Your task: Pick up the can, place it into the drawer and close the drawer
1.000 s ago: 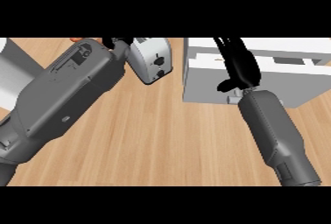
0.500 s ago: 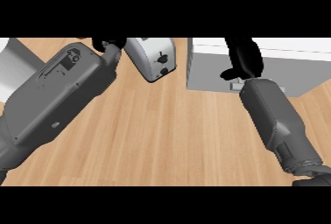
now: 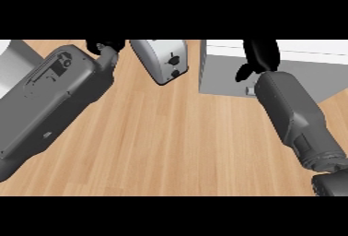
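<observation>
The right hand point(image 3: 260, 54) is seen against the white drawer point(image 3: 224, 78), its finger position impossible to judge. The left hand point(image 3: 105, 46) is largely cut off beside a toaster point(image 3: 163, 60) on the wooden counter point(image 3: 176, 147).

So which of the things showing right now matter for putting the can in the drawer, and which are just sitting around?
For the job:
- drawer unit
- right hand
- left hand
- can: not visible

Just there:
- toaster
- wooden counter
</observation>
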